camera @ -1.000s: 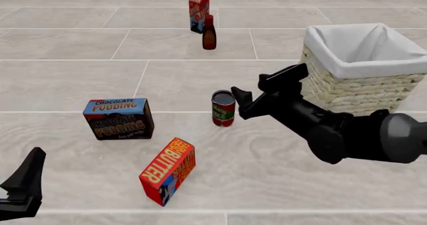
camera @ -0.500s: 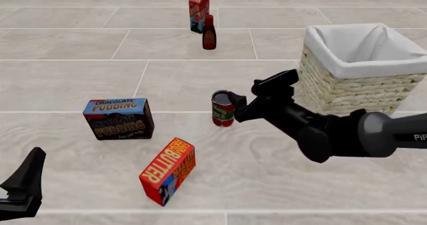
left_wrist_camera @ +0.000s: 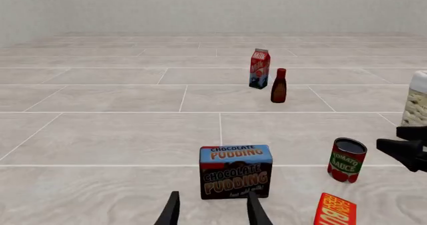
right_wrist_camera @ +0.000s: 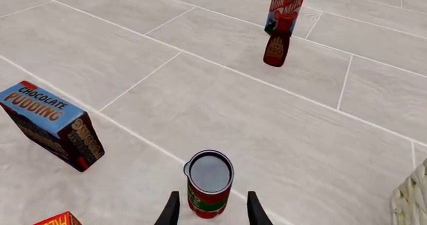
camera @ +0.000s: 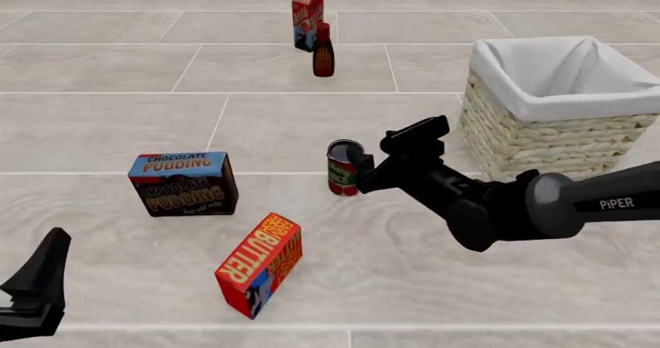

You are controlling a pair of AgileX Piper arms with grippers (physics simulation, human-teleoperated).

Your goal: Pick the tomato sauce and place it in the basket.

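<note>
The tomato sauce (camera: 344, 170) is a small red can with a green band and a dark flat top, standing upright mid-table; it also shows in the left wrist view (left_wrist_camera: 347, 160). My right gripper (camera: 386, 151) is open and level with the can, just right of it. In the right wrist view the can (right_wrist_camera: 209, 182) stands between the fingertips (right_wrist_camera: 172, 210), and I cannot tell whether they touch it. The basket (camera: 546, 143), woven straw with a white lining, stands at the right behind that arm. My left gripper (camera: 36, 286) rests open at the near left, holding nothing.
A chocolate pudding box (camera: 184, 183) stands left of the can. A butter box (camera: 260, 264) leans nearer the front. A milk carton (camera: 306, 15) and a dark bottle with a red cap (camera: 323, 50) stand at the far middle.
My right gripper has moved left toward the can, so its fingers now flank it. The can, the other objects and the left arm have not moved.
</note>
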